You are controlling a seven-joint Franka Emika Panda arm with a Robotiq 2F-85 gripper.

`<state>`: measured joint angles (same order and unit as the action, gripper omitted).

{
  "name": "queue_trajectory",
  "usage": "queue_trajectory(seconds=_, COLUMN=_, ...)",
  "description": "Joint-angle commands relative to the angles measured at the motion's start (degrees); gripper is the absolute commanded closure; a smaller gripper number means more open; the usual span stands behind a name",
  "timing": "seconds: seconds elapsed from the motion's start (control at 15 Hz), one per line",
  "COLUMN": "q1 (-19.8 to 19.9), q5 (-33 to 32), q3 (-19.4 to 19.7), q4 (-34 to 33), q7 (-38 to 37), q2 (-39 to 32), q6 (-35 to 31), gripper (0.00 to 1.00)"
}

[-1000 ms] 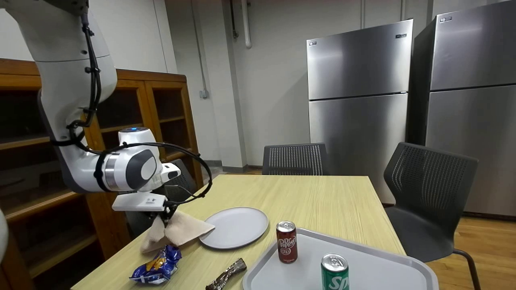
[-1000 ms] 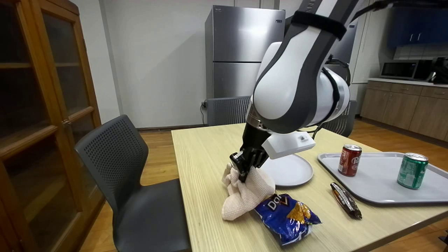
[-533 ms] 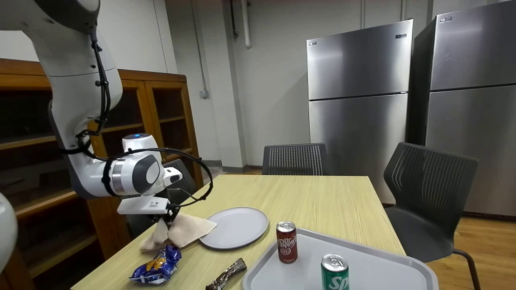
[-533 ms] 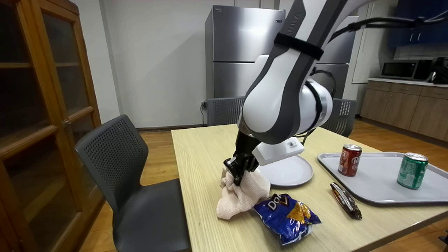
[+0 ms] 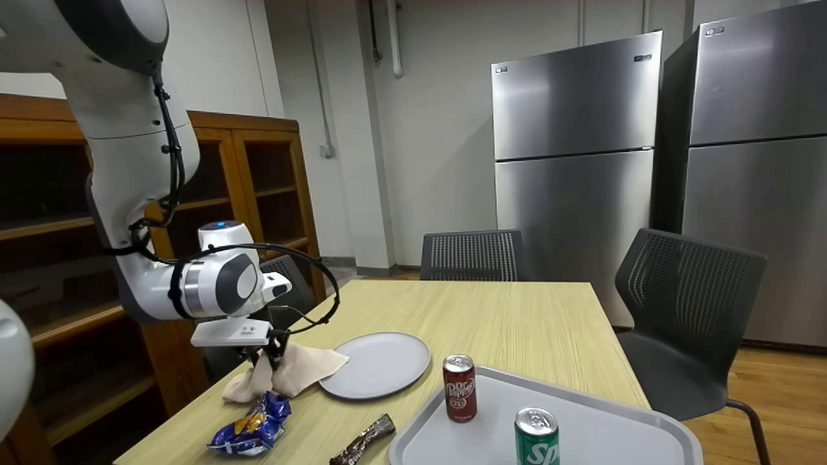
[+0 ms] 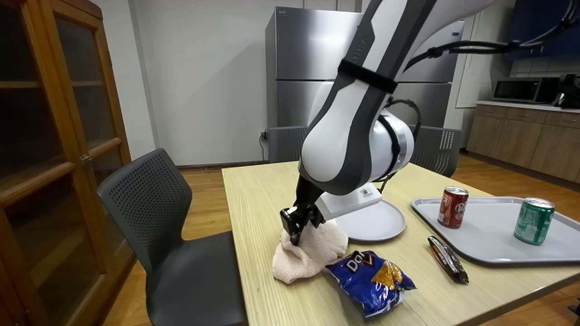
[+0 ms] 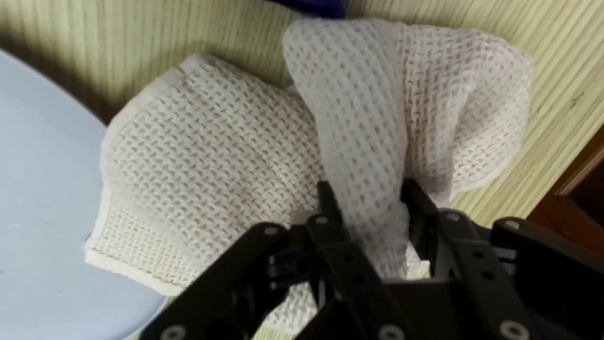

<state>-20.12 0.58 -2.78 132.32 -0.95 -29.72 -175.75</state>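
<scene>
Cream waffle-weave cloth: rumpled, edge lapping smooth round grey plate
Black gripper: fingers parted, astride a loose cloth fold
Crinkled glossy blue chip bag: just beside cloth
Pale wood-grain bench: under these
Brushed-steel fridges: beyond bench
Glazed brown-wood cabinet: alongside

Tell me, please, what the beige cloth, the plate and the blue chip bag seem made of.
Beige cloth: matte fabric, perhaps cotton; its open weave shows.
Plate: plastic or ceramic, cannot tell; its grey face looks smooth, fairly matte.
Chip bag: glossy film, probably plastic, from its crinkles and bright highlights.
</scene>
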Motion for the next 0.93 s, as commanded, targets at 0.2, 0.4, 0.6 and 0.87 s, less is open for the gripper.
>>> queue_trajectory(seconds=0.2, q1=1.07, q5=-1.06, q3=-1.43, q4=1.03, q7=-1.02, q2=3.29, q6=0.99, gripper=0.05)
queue_trajectory(seconds=0.4, q1=-2.29, q5=-1.63, q3=2.59, q4=2.49, q7=-3.70, q2=6.47, q6=1.63, gripper=0.00)
queue_trajectory(seconds=0.6, q1=-5.70, q5=-2.82, q3=7.56, q4=3.63, q7=-7.08, q2=9.32, q6=3.01, gripper=0.00)
queue_trajectory(seconds=0.87, q1=-10.74, q5=-8.05, q3=16.17, q4=5.53, q7=-13.94, q2=12.56, q6=4.84, gripper=0.00)
